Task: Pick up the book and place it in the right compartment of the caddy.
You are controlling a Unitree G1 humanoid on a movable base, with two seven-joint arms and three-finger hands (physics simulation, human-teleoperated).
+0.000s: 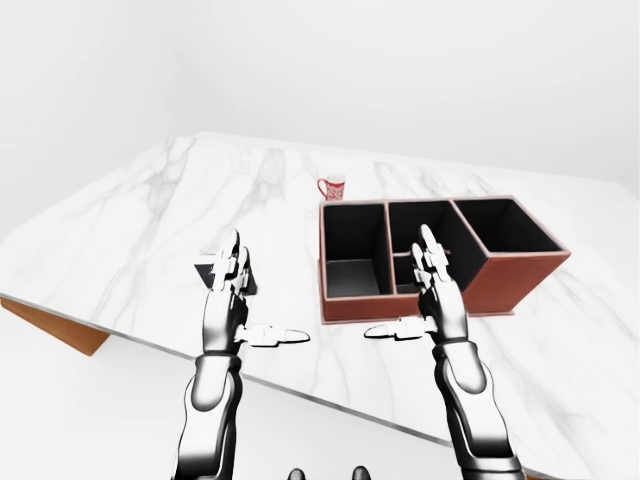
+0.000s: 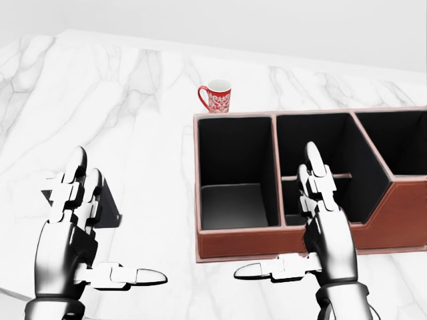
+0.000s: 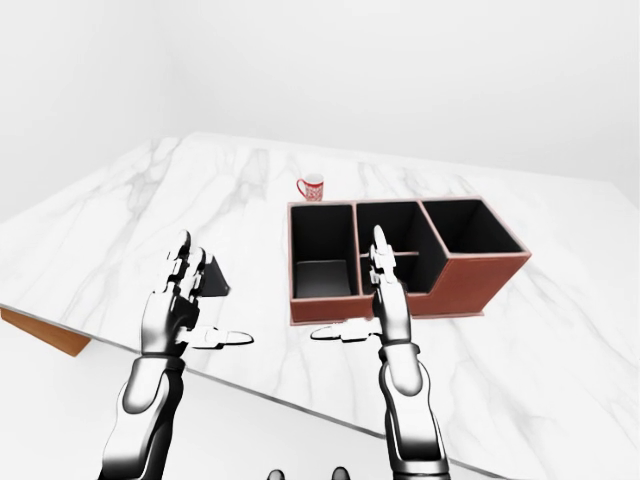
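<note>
You are looking at a bare simulated room rather than any furnished home or shop: plain white walls are closing in a white marble surface (image 1: 120, 230) with grey veining and a wooden underside showing at its edge. A red patterned mug (image 2: 216, 97) and a brown leather caddy (image 2: 373, 213) with black compartments are sitting on it, giving it a desk or office-counter feel.

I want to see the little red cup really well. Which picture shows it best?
The head view shows the red cup biggest, so its white pattern and handle are clear. It stands on the marble table just above the caddy. The two eye views show the same cup, only smaller and less detailed.
</note>
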